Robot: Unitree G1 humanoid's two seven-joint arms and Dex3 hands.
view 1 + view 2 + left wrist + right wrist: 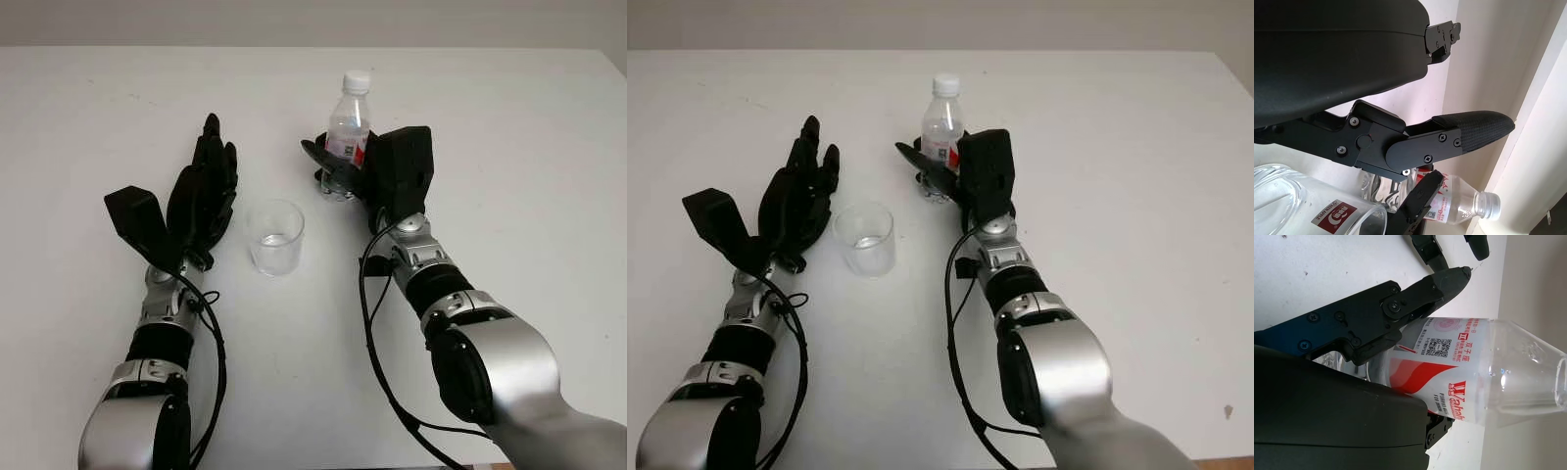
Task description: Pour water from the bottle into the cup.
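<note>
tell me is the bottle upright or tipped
Upright: the bottle stands on the table, white cap on top, right hand gripping it.

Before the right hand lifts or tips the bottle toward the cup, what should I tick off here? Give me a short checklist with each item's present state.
1. Right hand closed around the bottle: ok, fingers wrap its labelled body.
2. Bottle upright on the table: ok.
3. Cap off for pouring: not ok, a white cap is on the neck.
4. Cup upright, mouth open: ok, it stands between the two hands and is empty.
5. Left hand clear of the pour path: ok, open beside the cup, not touching it.
6. Grip firm enough to tilt: cannot tell.
</note>
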